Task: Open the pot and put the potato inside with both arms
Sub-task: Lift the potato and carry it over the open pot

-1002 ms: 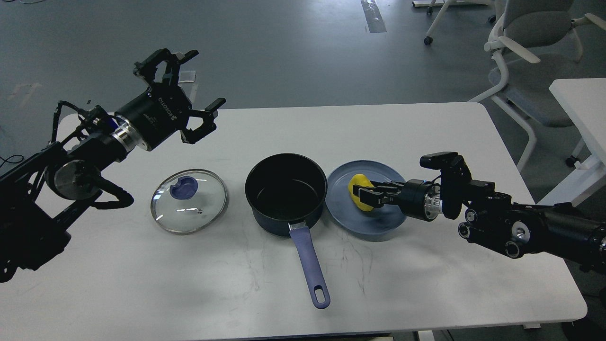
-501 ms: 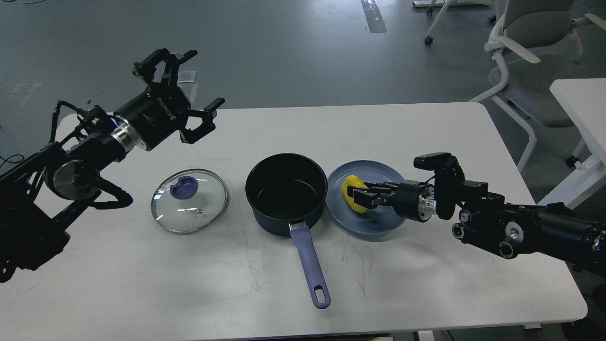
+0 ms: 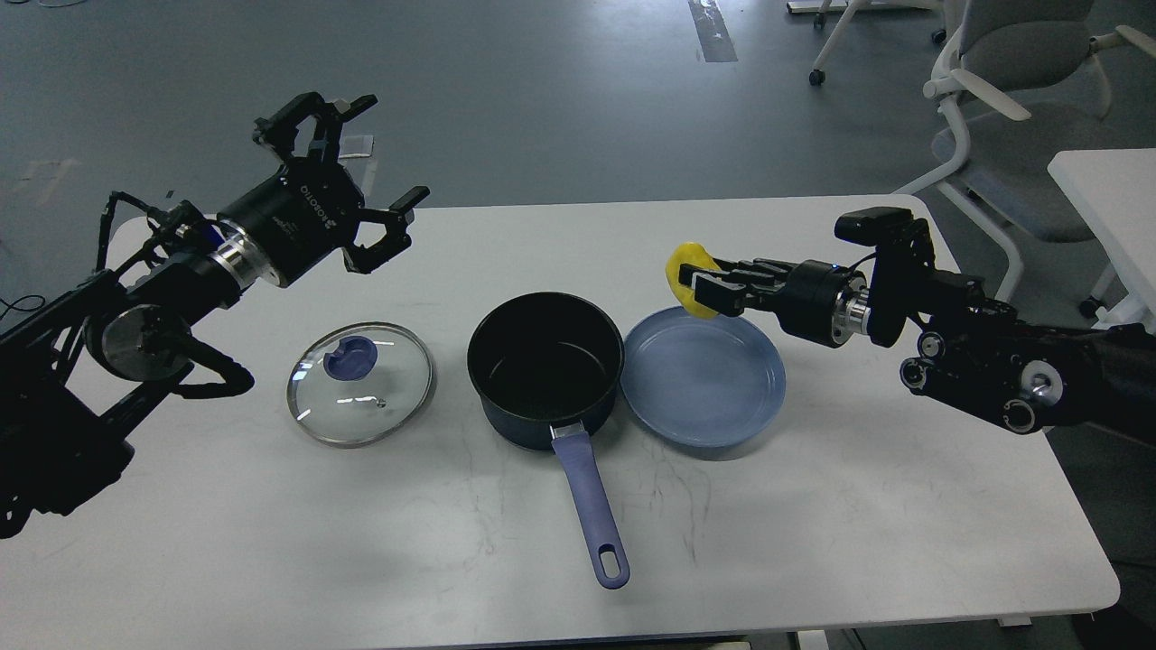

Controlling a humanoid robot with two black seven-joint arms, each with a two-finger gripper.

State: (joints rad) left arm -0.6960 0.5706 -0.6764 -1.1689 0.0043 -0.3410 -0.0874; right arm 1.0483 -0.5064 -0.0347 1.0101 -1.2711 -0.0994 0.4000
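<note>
Head view: potato (image 3: 686, 279) is up in the air above the far rim of the plate (image 3: 704, 424), just right of the open pot (image 3: 545, 366).
Right gripper (image 3: 704, 287): my jaws are clamped across the potato's right side.
Left gripper (image 3: 357, 176): my jaws are spread wide, holding nothing.
Lid (image 3: 361, 384): off, flat on the table (image 3: 813, 506), left of the pot.
Handling: small, light, rounded, probably smooth-skinned; I judge a grip across its middle safest against slipping.
</note>
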